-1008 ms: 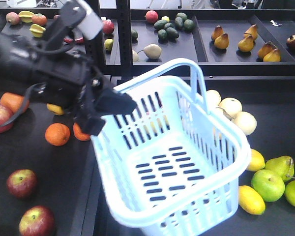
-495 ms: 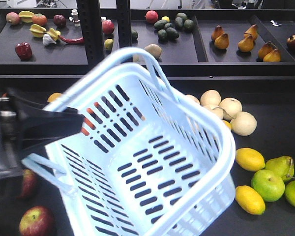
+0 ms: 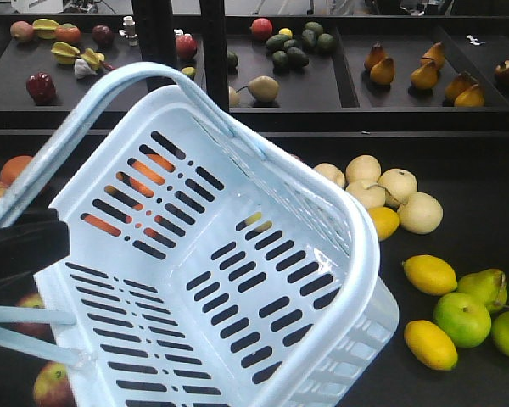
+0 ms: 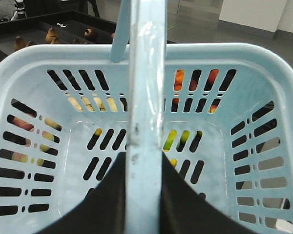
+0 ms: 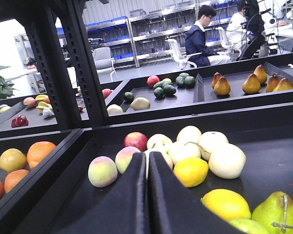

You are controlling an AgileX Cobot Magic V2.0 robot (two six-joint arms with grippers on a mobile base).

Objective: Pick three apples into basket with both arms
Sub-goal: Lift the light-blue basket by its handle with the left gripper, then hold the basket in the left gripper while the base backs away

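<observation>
The left gripper is plain matte black, a blunt, flat-sided block with smooth faces. The right gripper is matte black too, with two smooth fingers, broad at the base, tapering to narrow tips.
</observation>
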